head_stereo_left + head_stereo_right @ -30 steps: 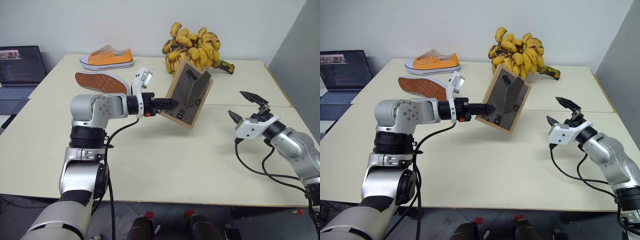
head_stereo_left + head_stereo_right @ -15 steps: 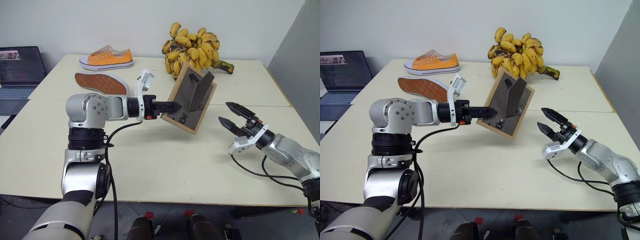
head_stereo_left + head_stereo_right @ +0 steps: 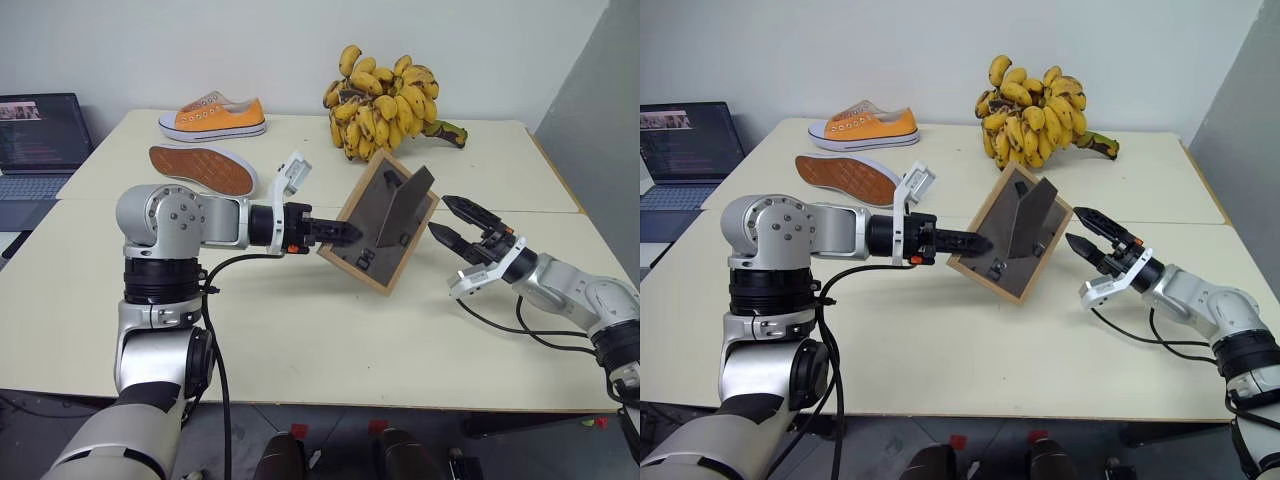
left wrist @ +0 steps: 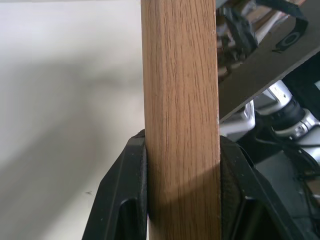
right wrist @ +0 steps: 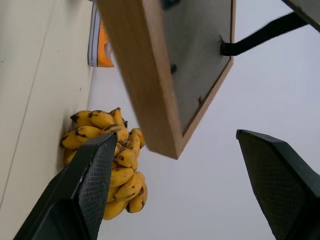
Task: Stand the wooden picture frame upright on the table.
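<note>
The wooden picture frame hangs tilted over the table, its dark back panel toward me and the easel flap swung out. My left gripper is shut on the frame's left edge; in the left wrist view both black fingers press against the light wood. The frame's lowest corner is above the tabletop; I cannot tell how far. My right gripper is open just right of the frame, pointing at it with nothing between its fingers.
A bunch of bananas lies at the back of the table behind the frame. An orange shoe stands at the back left, with a second shoe on its side in front of it. A laptop sits far left.
The left gripper has drawn the frame slightly back and tilted it, and the easel flap stands further out. The right gripper has swung left, close to the frame's right edge.
</note>
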